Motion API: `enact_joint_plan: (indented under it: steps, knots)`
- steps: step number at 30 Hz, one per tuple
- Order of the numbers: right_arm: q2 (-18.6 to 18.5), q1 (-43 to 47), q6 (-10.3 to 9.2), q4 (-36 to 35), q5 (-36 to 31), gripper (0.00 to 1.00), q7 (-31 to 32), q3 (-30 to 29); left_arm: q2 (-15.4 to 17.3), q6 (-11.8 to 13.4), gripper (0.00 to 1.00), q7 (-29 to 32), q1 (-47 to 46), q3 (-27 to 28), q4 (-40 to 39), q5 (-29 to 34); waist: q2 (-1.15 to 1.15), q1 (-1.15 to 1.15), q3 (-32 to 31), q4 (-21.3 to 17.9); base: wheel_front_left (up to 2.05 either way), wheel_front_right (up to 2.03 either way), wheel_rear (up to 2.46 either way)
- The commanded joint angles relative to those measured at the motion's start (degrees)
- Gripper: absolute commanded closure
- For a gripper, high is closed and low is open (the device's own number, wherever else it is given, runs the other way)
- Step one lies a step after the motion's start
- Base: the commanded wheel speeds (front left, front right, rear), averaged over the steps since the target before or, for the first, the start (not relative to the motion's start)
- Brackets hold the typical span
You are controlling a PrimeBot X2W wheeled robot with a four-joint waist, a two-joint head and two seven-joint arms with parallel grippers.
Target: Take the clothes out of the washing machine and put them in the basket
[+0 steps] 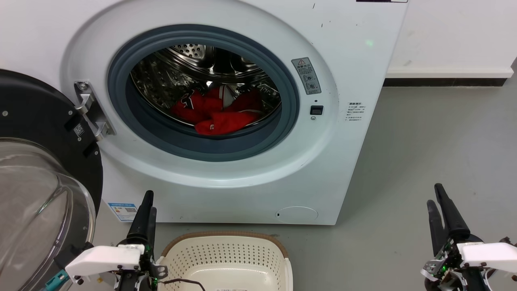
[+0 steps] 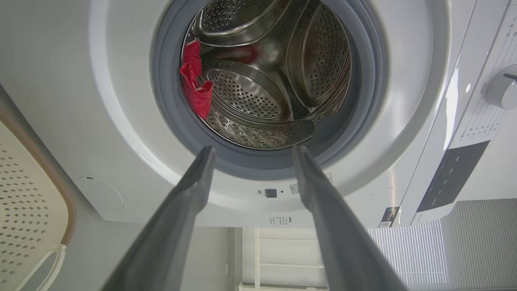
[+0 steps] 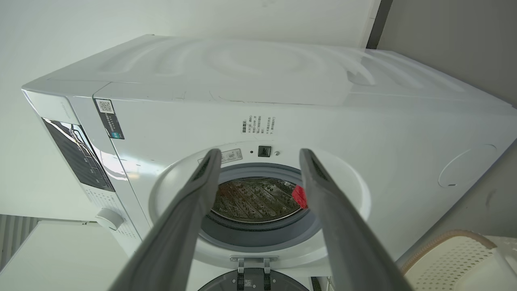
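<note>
Red clothes (image 1: 220, 111) lie low in the drum of the washing machine (image 1: 351, 60), all seen from the head view. The left wrist view shows just a corner of them, plus a white knob (image 2: 501, 87). The left hand (image 1: 150, 201), beside the basket (image 1: 226, 235), and the right hand (image 1: 434, 195) are both wide open.

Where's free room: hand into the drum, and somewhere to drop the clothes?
Free: the upper half of the drum, above the clothes; the inside of the basket, which is bare; grey floor between washing machine and right gripper. Crowded: the left, where the open door flanks the left gripper.
</note>
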Motion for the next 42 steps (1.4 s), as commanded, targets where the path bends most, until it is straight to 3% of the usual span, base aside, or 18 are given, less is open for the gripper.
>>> enact_joint_plan:
  steps: [1,21,42]
  knots:
    - [-0.25,-0.55,0.0,-1.82,-2.77,0.0,-0.76,-0.04,0.18,-0.07,0.0,-0.8,-1.82,-0.51,-1.47,2.8,0.0,0.0,0.04,0.0,0.0,0.0,0.0]
    - [-0.27,1.43,0.01,-7.69,-31.01,0.0,-5.42,0.45,0.21,4.66,0.0,-5.46,-2.93,-6.66,-5.72,25.68,0.0,0.0,0.22,-0.26,0.0,0.0,0.0]
    - [-0.29,3.93,0.01,-9.25,-53.41,0.0,-9.73,1.51,0.24,8.06,0.0,-9.76,-3.83,-12.11,-4.49,46.66,0.0,0.0,-0.05,-0.1,0.0,0.0,0.0]
